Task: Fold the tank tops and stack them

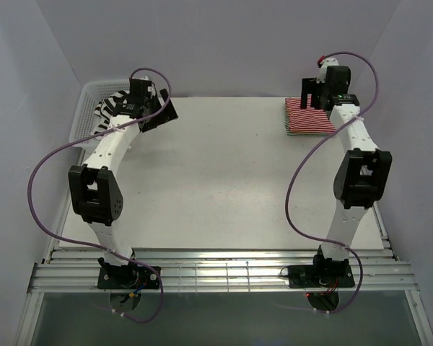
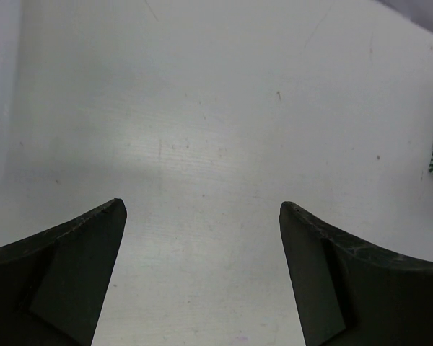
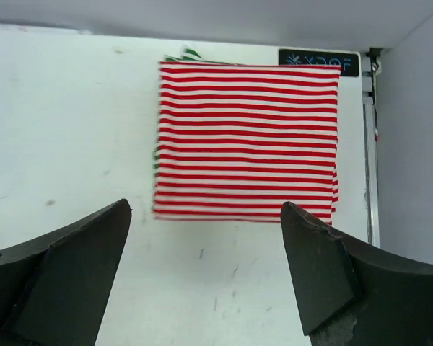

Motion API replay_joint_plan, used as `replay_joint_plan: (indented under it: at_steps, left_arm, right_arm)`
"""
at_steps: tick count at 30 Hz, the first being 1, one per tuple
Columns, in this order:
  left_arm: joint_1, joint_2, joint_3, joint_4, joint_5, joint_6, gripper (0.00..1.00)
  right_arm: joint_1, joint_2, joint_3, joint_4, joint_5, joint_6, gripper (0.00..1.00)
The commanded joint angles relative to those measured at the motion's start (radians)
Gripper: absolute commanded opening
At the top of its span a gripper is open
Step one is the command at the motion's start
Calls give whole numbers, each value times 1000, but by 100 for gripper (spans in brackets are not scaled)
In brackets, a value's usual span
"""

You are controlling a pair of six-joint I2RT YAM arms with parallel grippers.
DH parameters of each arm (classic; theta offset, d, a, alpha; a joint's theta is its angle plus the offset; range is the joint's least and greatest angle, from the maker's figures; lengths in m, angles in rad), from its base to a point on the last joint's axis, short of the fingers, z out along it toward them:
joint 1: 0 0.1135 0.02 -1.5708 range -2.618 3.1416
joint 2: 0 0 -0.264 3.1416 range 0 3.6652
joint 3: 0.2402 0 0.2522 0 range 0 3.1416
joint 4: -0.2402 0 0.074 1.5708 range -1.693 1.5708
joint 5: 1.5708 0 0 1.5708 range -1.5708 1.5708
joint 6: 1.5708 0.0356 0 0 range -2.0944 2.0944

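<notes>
Tank tops (image 1: 308, 117) are found in 2 places: the red-and-white tank top (image 3: 247, 140) is laid folded on the green-and-white tank top (image 3: 191, 52) at the far right corner of the table (image 1: 216, 173); the black-and-white tank top (image 1: 108, 108) is bunched in the basket (image 1: 83, 119), far left. Both grippers are held released and empty: the right gripper (image 3: 206, 209) near the stack, the left gripper (image 2: 202, 207) beside the basket.

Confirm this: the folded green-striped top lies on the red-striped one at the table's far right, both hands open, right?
Reversed: the red-and-white top lies on the green-and-white top, which only peeks out beneath, as the right wrist view shows. The pile is at the far right, and the left hand and right hand are open.
</notes>
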Motion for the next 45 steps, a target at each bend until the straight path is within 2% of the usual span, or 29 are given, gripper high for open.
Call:
replay_joint_plan:
  at_steps: [1,3,4,7,8,12,17,28,38,39,41,42,43,45]
  left_arm:
    - [42,-39,126,-31,-120,69,98]
    - [92,7,170,-30,-117,73,98]
    - [111,27,224,-30,-105,77,98]
    - [190,147,344,-68,-59,74,98]
    - [245,177,422,-89,-42,70,98]
    - [322,338,525,-73,-20,69,98]
    - [408,525,664,-27,92,47,98]
    - [436,728,679,170,242,63,98]
    - [436,829,699,326,198,-14,98]
    - [436,833,701,337,201,-20,95]
    - [436,839,699,364,215,-38,70]
    - [436,839,699,375,221,-46,56]
    - [436,836,702,389,233,-52,29]
    - [436,820,705,401,239,-77,0]
  right_arm:
    - [-2,-236,-156,111,-174,98,90]
    - [-2,-299,-290,150,-247,144,90]
    - [-2,-349,-329,180,-332,164,90]
    - [28,-417,-444,216,-422,196,90]
    - [33,-428,-461,214,-433,198,90]
    - [48,-463,-537,213,-465,216,90]
    - [53,-480,-593,210,-503,227,90]
    - [57,-465,-684,210,-486,232,90]
    - [57,-466,-685,179,-447,209,90]
    - [57,-468,-687,176,-445,204,90]
    - [59,-474,-684,170,-439,201,90]
    - [57,-477,-687,167,-437,199,90]
    - [57,-482,-692,165,-433,198,90]
    - [57,-492,-698,158,-431,195,90]
